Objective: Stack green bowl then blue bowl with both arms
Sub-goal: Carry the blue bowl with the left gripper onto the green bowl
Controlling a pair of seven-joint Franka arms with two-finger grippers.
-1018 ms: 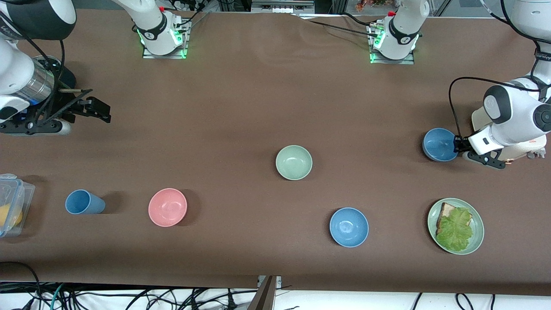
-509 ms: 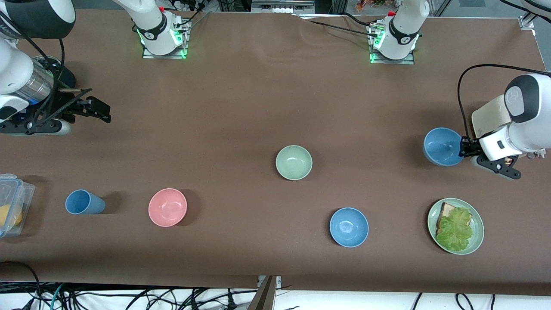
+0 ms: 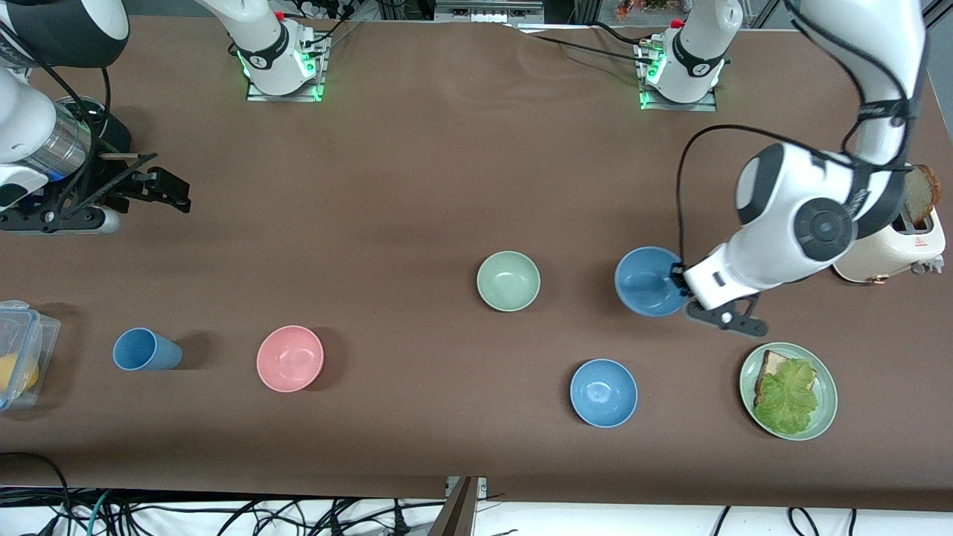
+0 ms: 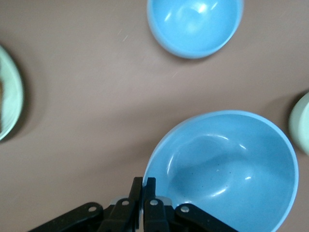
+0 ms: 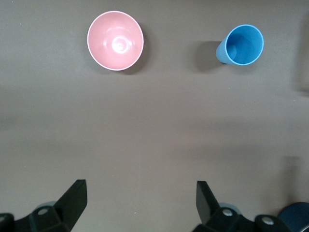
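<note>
Left gripper [image 3: 679, 280] jaws clamped on the blue bowl [image 3: 649, 281] rim, carried over the worktop [image 3: 417, 186] just beside the green bowl [image 3: 508, 281]. Mid-transfer, looks like. Next: centre above green, lower, release. Right gripper [image 3: 173, 190] waiting, jaws wide apart, over the right arm's end.

The right gripper [image 5: 140, 200] hung with fingers [image 5: 72, 195] spread wide over bare brown table [image 5: 159, 125]; a pink bowl [image 5: 115, 40] and blue cup [image 5: 241, 45] stood apart.

- A brown matte table [image 3: 447, 164] fills the frame under even light
- Tangled cables [image 3: 223, 514] lie on the pale floor along the bottom edge
</note>
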